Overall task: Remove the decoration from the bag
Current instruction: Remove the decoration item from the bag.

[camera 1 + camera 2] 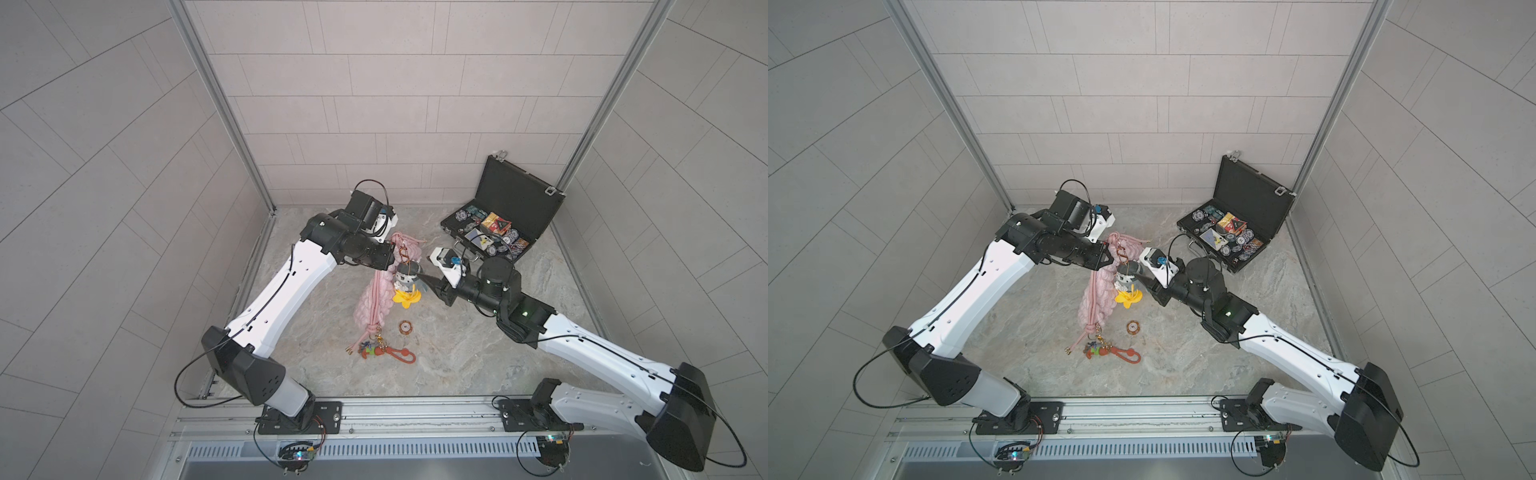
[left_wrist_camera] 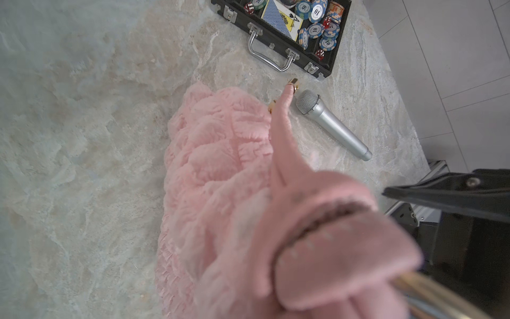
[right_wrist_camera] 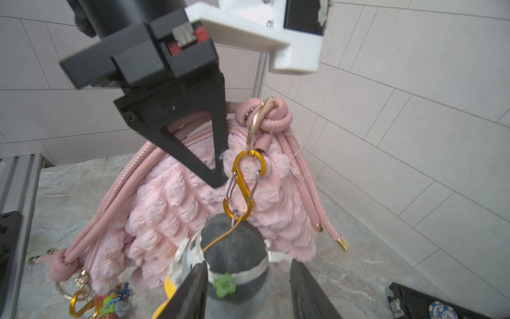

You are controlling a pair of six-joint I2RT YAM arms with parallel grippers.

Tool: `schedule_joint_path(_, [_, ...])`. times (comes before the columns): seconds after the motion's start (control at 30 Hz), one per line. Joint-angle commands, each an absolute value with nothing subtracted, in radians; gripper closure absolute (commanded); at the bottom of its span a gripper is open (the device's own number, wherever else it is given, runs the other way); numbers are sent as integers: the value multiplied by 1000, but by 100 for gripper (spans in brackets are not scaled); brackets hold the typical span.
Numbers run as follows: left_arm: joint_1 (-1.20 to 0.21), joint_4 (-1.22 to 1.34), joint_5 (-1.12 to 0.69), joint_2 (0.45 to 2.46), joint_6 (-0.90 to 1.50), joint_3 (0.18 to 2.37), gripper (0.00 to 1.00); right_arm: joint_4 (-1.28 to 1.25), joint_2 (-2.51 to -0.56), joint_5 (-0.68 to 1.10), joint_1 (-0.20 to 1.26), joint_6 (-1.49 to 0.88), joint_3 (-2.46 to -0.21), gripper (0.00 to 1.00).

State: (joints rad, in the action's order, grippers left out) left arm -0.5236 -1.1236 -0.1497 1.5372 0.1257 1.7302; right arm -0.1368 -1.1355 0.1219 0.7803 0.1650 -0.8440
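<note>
- The right wrist view alone showed the orange clip (image 3: pixel 244 185) joining bag (image 3: pixel 171 204) and grey toy (image 3: pixel 234 248).
- Left gripper (image 3: pixel 218 176) was clenched on the bag's top.
- Right gripper (image 3: pixel 245 290) straddled the toy; grip unclear.
- Only the left wrist view showed a microphone (image 2: pixel 331 124), at 2 o'clock from the bag.

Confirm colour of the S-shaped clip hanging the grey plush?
Orange-gold S-shaped clip, clearest in the right wrist view.

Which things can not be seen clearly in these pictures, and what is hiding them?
- Left pincer grip point: its fingers cover it in the right wrist view; blurred in the left wrist view.
- Grey plush decoration: bottom cut off by the frame edge and the right pincer.
- Small charms: too small in both top views.
</note>
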Motion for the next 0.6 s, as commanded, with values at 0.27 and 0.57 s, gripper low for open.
schedule_joint_path(0.27, [-484, -1186, -204, 1536, 215, 1807, 100, -284, -1317, 66, 828, 281, -988, 60])
schedule_joint_path(0.57, [-472, -1165, -210, 1543, 232, 1804, 100, -298, -1355, 21, 843, 291, -1004, 69])
